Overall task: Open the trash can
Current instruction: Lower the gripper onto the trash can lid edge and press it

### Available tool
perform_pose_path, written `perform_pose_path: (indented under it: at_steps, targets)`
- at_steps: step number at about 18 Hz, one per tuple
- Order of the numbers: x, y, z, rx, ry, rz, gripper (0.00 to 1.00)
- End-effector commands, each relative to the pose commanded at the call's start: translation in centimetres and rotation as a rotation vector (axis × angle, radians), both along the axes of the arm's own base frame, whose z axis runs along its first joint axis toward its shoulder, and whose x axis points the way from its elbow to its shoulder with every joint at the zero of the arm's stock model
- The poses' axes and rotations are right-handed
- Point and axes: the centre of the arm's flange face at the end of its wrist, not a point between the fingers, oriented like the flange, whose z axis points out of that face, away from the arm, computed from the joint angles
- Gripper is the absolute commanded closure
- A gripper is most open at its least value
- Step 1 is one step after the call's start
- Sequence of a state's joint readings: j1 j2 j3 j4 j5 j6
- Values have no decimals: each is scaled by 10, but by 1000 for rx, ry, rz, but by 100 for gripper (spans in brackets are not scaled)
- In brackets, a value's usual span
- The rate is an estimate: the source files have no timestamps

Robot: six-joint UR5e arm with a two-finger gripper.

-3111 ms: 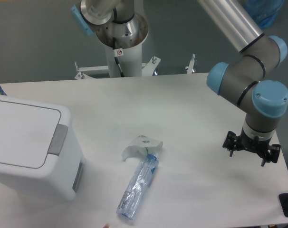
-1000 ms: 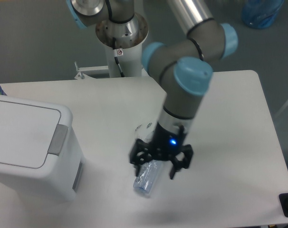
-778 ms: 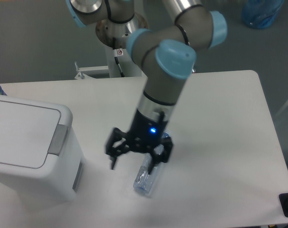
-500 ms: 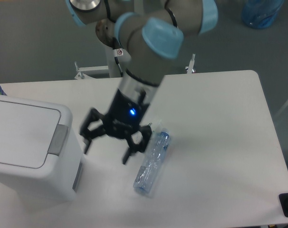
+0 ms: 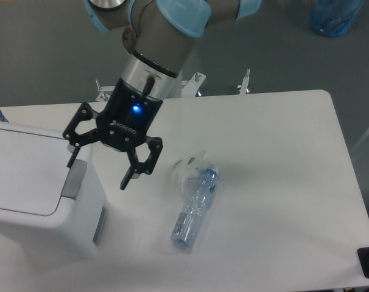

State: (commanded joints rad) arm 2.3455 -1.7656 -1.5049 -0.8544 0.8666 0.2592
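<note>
The trash can [image 5: 32, 194] is a large white boxy bin at the left of the table, its flat lid down and a grey push tab [image 5: 73, 180] at the lid's right edge. My gripper [image 5: 98, 171] hangs open just right of and above that tab, its dark fingers [image 5: 130, 176] spread wide with nothing between them. One fingertip lies close over the bin's right rim; the other hangs over the table beside the bin. A blue light glows on the gripper body.
A crushed clear plastic bottle [image 5: 194, 210] lies on the white table [image 5: 276, 182] right of the bin, with a white curved piece [image 5: 186, 167] at its top end. The arm's base column [image 5: 166, 85] stands at the table's back edge.
The arm has swept left across the table, from the right edge over the bottle to the bin's right rim, and risen a lot. The bottle has shifted a little. The gripper stayed open.
</note>
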Motion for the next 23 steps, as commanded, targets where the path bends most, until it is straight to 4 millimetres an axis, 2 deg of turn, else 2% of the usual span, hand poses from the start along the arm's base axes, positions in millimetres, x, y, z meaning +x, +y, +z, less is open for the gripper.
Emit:
perform_pose_path:
  at_steps: [3,4,7,10,12,23]
  targets:
    - [-4,0,-6,-45,39,-25,0]
    - [-6,0,-1,-76,60,-28,0]
    - [-9,21,-4,-252,56,-81,0]
    - [0,40,-16,-384,23,-131,0]
    - [13,47,-26,-399,16,-154,0]
    - [12,47,-27,-394,24,-155,0]
